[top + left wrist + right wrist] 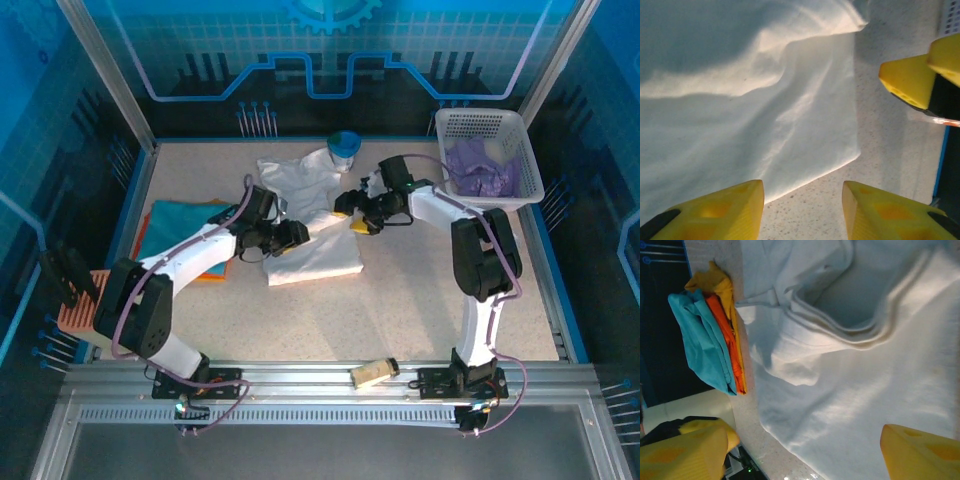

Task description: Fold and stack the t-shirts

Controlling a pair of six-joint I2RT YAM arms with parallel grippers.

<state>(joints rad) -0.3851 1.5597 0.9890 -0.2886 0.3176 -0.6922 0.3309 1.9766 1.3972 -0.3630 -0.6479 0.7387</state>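
Top external view: the white t-shirt (312, 250) lies mid-table, its long axis running near-to-far, collar end toward the far wall. My left pincer (292, 238) and right pincer (356, 214) flank it, both spread, pinching nothing.

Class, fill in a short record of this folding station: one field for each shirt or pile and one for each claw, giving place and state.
white t-shirt: middle of the table, spread out, rumpled at the far end
folded stack: left of the white t-shirt, teal on top, orange beneath
purple shirt: bunched inside the white basket, far right corner
left claw: open, over an edge of the white t-shirt
right claw: open, over the white t-shirt, near its collar
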